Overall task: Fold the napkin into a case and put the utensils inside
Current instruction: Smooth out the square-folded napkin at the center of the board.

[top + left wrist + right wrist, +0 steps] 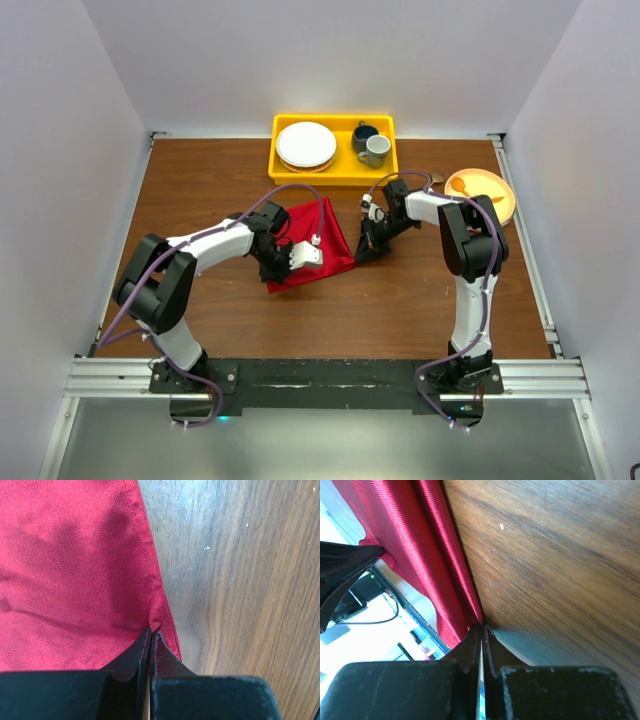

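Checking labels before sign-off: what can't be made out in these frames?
- Top view: left arm covers the napkin's middle; its folds are hidden.
- Top view: utensils on the orange plate are too small to count.
- Left wrist view: napkin cut off by top and left edges.
- Right wrist view: right jaws hide the pinched napkin edge; layers unclear.

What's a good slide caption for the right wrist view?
Right gripper, fingers shut on the red napkin at its edge, just above the wooden table.
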Controlling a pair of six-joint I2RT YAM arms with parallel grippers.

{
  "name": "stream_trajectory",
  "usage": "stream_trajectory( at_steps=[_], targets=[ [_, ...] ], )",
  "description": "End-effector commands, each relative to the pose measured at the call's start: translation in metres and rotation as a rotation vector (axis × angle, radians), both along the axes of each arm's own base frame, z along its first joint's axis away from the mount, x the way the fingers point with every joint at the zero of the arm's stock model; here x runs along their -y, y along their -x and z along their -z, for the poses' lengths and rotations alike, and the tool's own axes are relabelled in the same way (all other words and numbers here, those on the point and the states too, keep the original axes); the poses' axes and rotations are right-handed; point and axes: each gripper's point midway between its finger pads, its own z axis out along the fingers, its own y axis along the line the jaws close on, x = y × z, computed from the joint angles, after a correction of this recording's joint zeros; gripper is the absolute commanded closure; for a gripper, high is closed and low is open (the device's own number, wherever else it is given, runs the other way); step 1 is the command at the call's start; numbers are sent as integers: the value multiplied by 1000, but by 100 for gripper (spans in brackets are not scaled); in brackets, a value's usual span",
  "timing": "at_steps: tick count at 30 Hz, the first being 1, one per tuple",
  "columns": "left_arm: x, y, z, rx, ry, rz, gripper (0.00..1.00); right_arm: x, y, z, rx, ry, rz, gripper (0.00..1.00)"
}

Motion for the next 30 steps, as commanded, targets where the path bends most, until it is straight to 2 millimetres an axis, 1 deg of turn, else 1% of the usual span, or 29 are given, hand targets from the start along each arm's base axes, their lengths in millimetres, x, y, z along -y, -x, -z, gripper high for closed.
stream_trajectory(
  at_steps=[1,11,16,17,22,25,26,28,29,30],
  targets=[
    [0,-3,-6,13,12,23,100,6,-11,11,49,71,-4,100],
    [-7,3,-8,22,-1,47,100,9,-9,13,51,84,-7,100],
    [-7,3,-6,13,-4,46,100,10,-8,12,54,85,-8,100],
    [-7,5,-6,4,-7,55,100,10,-8,12,58,88,-8,100],
    [-7,2,-6,12,-6,49,100,10,-7,11,60,82,-16,100],
    [-4,4,-7,-8,2,49,87,9,-7,8,64,74,-19,100],
    [-4,6,-7,-16,3,50,77,9,-6,7,64,74,-24,100],
    [-2,7,-11,-8,20,57,68,12,-4,4,78,77,-34,100],
    [-2,9,-13,-10,25,62,60,12,-2,2,78,78,-40,100],
    [0,10,-16,-13,40,63,56,14,2,2,79,82,-53,100]
  ],
)
